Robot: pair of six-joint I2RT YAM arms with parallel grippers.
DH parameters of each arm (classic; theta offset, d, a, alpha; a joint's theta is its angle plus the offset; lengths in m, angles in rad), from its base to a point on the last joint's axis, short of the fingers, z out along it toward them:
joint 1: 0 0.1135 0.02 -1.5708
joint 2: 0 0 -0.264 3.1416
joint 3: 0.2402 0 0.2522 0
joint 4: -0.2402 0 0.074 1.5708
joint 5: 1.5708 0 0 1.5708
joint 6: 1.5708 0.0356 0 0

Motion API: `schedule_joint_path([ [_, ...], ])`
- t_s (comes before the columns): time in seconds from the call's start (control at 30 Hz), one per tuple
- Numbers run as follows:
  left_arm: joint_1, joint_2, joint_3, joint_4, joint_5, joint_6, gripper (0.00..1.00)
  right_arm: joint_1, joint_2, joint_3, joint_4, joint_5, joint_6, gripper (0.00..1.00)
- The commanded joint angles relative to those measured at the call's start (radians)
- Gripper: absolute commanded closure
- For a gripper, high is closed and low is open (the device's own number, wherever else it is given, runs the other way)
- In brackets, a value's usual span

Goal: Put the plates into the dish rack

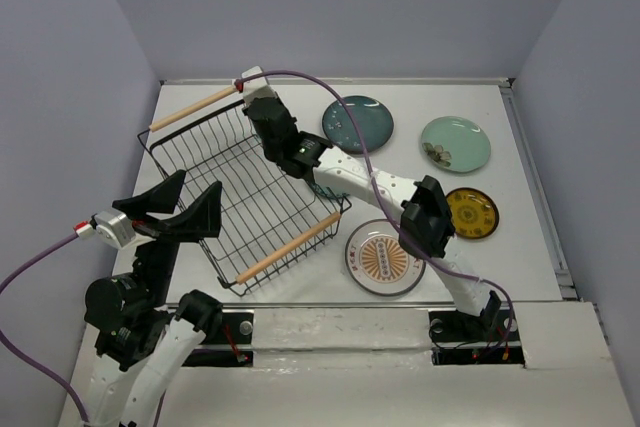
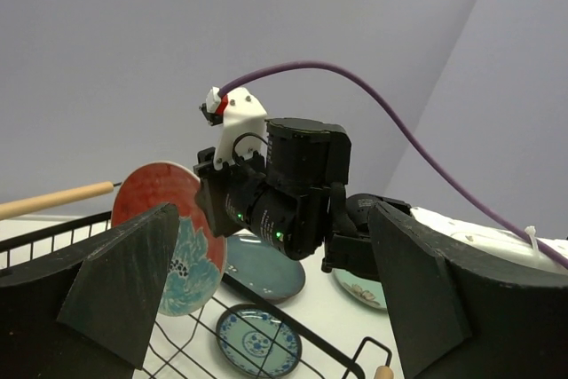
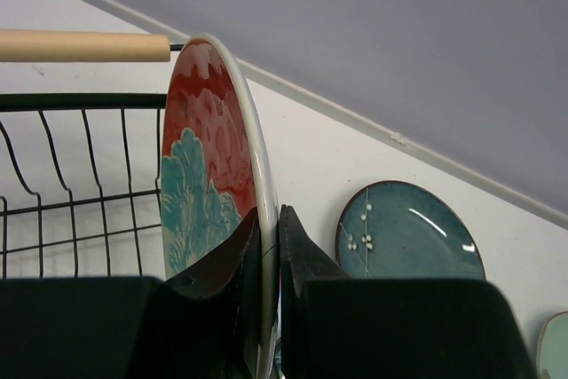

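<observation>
My right gripper (image 3: 269,219) is shut on the rim of the red plate with the teal flower (image 3: 209,166) and holds it upright on edge above the far end of the black wire dish rack (image 1: 200,147). The same plate shows in the left wrist view (image 2: 173,237). My left gripper (image 1: 200,182) is open and empty above the rack's near left side. The dark teal plate (image 1: 357,124), pale mint plate (image 1: 455,143), small yellow plate (image 1: 471,213) and cream-orange plate (image 1: 386,257) lie flat on the table. The small teal patterned plate (image 2: 257,341) lies flat behind the rack's wires; I cannot tell whether inside.
The rack has a wooden handle at its far end (image 1: 192,109) and one at its near right side (image 1: 290,247). The right arm (image 1: 370,182) stretches from the near edge over the rack's right corner. Walls close in the table on the left, back and right.
</observation>
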Motion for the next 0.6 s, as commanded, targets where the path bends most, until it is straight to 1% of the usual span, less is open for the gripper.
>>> schedule_joint_path([
  [0.0, -0.004, -0.013, 0.033, 0.039, -0.012, 0.017, 0.01, 0.003, -0.078, 0.07, 0.26, 0.059, -0.063, 0.93],
  [0.3, -0.006, -0.01, 0.033, 0.039, -0.012, 0.018, 0.01, 0.013, -0.05, 0.048, 0.29, 0.045, -0.071, 0.93],
  [0.57, -0.006, -0.01, 0.033, 0.038, -0.012, 0.02, 0.01, 0.04, -0.058, -0.065, 0.356, 0.007, -0.086, 0.93],
])
